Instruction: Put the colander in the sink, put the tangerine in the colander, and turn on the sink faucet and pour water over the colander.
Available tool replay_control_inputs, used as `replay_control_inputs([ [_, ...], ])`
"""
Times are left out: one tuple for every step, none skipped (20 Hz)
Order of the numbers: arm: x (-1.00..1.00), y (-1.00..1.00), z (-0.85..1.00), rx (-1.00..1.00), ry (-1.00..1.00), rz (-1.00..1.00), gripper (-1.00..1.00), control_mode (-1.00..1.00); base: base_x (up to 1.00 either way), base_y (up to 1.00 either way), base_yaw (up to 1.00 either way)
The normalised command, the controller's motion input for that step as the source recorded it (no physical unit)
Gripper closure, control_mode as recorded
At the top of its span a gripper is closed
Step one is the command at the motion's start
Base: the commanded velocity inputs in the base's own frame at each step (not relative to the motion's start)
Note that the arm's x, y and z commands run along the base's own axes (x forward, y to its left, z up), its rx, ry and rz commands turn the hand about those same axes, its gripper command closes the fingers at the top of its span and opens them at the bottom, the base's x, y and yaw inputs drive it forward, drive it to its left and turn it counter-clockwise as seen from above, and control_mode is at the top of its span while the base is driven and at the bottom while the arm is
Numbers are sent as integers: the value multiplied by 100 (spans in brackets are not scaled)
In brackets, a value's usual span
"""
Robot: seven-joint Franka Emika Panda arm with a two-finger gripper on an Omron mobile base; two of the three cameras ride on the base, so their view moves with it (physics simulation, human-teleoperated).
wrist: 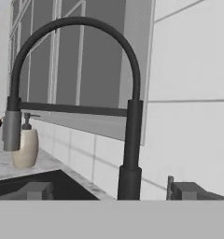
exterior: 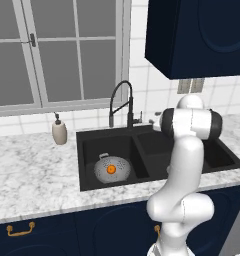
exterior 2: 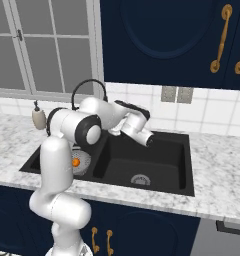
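Observation:
The grey colander (exterior: 103,172) sits in the left basin of the black sink (exterior: 157,150), with the orange tangerine (exterior: 111,169) inside it. In the right base view my arm hides part of the colander (exterior 2: 84,167), but the tangerine (exterior 2: 75,162) shows. The black gooseneck faucet (exterior: 123,100) stands behind the divider, and no water runs from it. My gripper (wrist: 113,191) is open and holds nothing. It sits low, facing the faucet stem (wrist: 131,149), which rises between its spread fingertips (wrist: 37,190). A small grey lever (wrist: 170,184) shows beside the right fingertip.
A beige soap dispenser (exterior: 59,131) stands on the marble counter (exterior: 32,170) left of the sink. A window (exterior: 57,50) is behind the faucet, and a dark wall cabinet (exterior: 197,35) hangs above to the right. The right basin (exterior 2: 142,165) holds nothing.

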Motion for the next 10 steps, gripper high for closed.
replay_control_inputs([
  [19,2,0,0,1,-3,-100,-100,0,0,0],
  [21,8,-4,0,0,-5,-100,-100,0,0,0],
  [22,5,-6,0,0,-6,-100,-100,0,0,0],
  [20,4,-12,0,0,-7,-100,-100,0,0,0],
  [24,5,-15,0,2,-7,-100,-100,0,0,0],
  [25,4,-20,0,3,-8,-100,-100,0,0,0],
  [29,5,-19,0,2,-8,-100,-100,0,0,0],
  [31,2,-18,0,2,-9,-100,-100,0,0,0],
  [32,5,-19,0,2,-9,-100,-100,0,0,0],
  [33,4,-19,0,4,-9,-100,-100,0,0,0],
])
